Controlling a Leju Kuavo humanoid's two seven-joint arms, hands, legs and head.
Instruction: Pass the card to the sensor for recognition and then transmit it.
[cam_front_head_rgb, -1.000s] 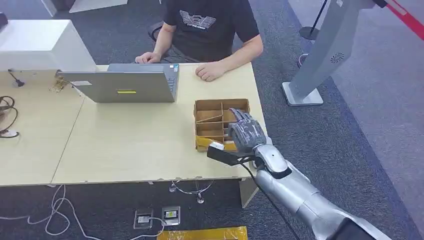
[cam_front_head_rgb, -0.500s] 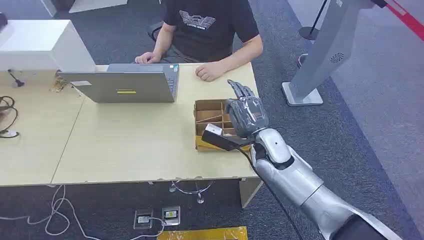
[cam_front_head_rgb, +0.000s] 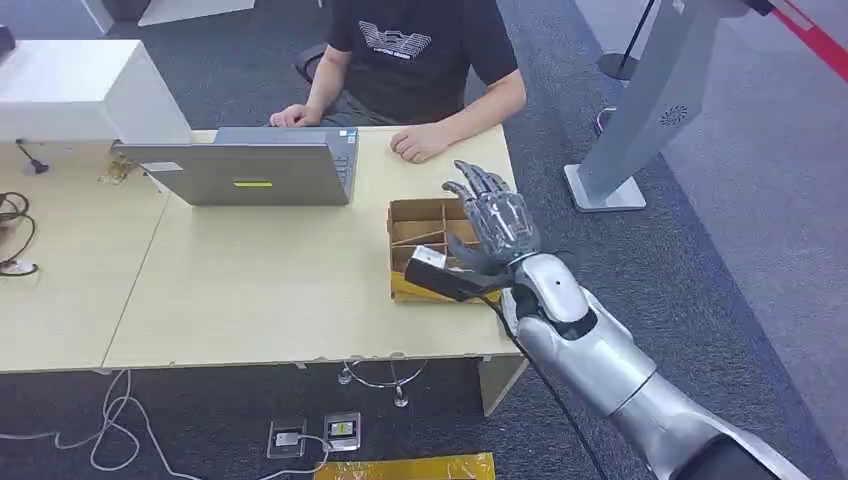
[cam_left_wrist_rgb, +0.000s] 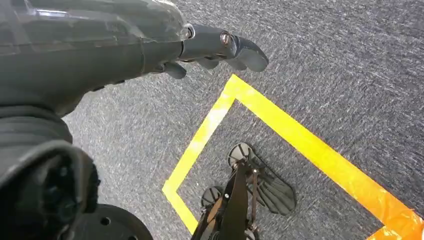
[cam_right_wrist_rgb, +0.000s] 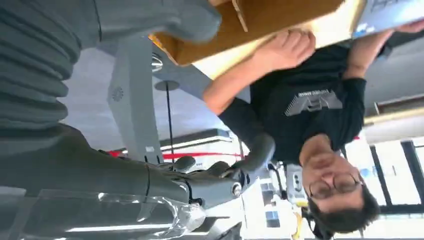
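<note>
Our right hand (cam_front_head_rgb: 492, 228) is raised above the box (cam_front_head_rgb: 425, 224), fingers (cam_front_head_rgb: 478, 182) spread wide and tipped upward, palm empty. The thumb (cam_front_head_rgb: 462, 250) curls toward the box's near compartments. In the right wrist view the fingers (cam_right_wrist_rgb: 250, 160) are likewise apart, with nothing between them.

We cannot make out the card: the box's compartments look brown and bare where visible, and the hand covers its right side. A yellow strip lies along the box's near edge (cam_front_head_rgb: 415, 293); what it is we cannot tell.

Our left hand (cam_left_wrist_rgb: 150, 45) hangs over the floor, fingers (cam_left_wrist_rgb: 240, 47) loosely extended and holding nothing.

Just behind the right hand, the wrist camera (cam_front_head_rgb: 440, 278) juts over the box's front corner. The silver forearm (cam_front_head_rgb: 590, 350) runs back off the table edge.

Beyond the box a person (cam_front_head_rgb: 420, 50) in a black T-shirt sits at the far side, one hand (cam_front_head_rgb: 415, 146) resting on the table close to the box, the other at an open grey laptop (cam_front_head_rgb: 245, 165). A white block (cam_front_head_rgb: 85, 90) stands at the far left, with cables (cam_front_head_rgb: 15, 235) beside it.

The table (cam_front_head_rgb: 250, 290) is pale wood. The floor is dark grey carpet (cam_front_head_rgb: 720, 260), with yellow tape (cam_left_wrist_rgb: 300, 140) marking a square. A grey stand (cam_front_head_rgb: 650, 90) on a flat base rises right of the table. Floor sockets (cam_front_head_rgb: 315, 433) and a white cable (cam_front_head_rgb: 110, 420) lie under the near edge.
</note>
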